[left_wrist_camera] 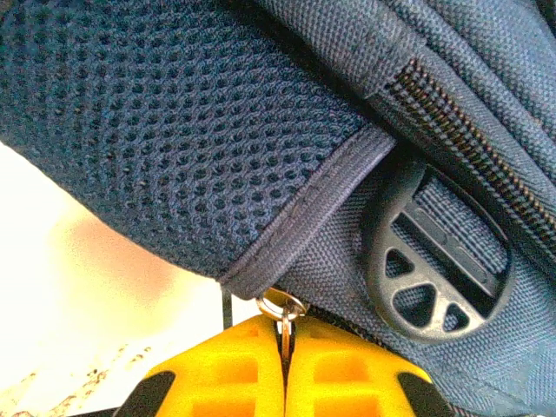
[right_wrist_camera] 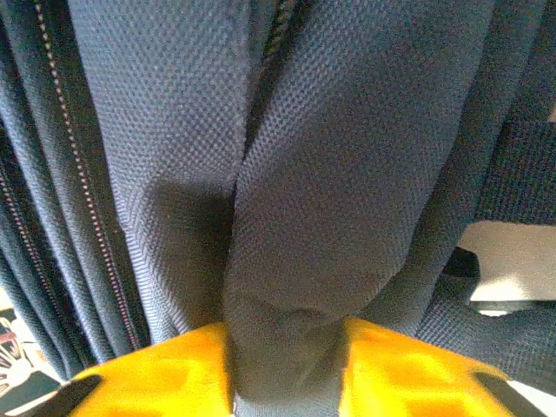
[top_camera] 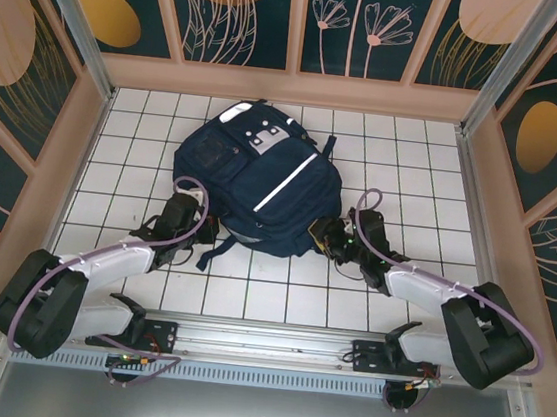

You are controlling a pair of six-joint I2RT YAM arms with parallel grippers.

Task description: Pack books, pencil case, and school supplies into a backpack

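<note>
The navy backpack (top_camera: 261,181) lies flat on the white tiled table, its white stripe facing up. My left gripper (top_camera: 206,228) sits at the bag's near left corner. In the left wrist view, the left gripper (left_wrist_camera: 285,343) is shut on a small metal zipper pull ring (left_wrist_camera: 282,306) just under the mesh side pocket (left_wrist_camera: 174,130). My right gripper (top_camera: 322,236) is at the bag's near right corner. In the right wrist view, the right gripper (right_wrist_camera: 287,369) is closing on a thick fold of backpack fabric (right_wrist_camera: 313,217). The books, pencil case and school supplies are hidden or out of view.
A dark plastic strap buckle (left_wrist_camera: 439,261) sits right of the zipper pull. A loose strap (top_camera: 215,250) trails from the bag toward the near edge. Patterned walls (top_camera: 54,143) enclose the table on three sides.
</note>
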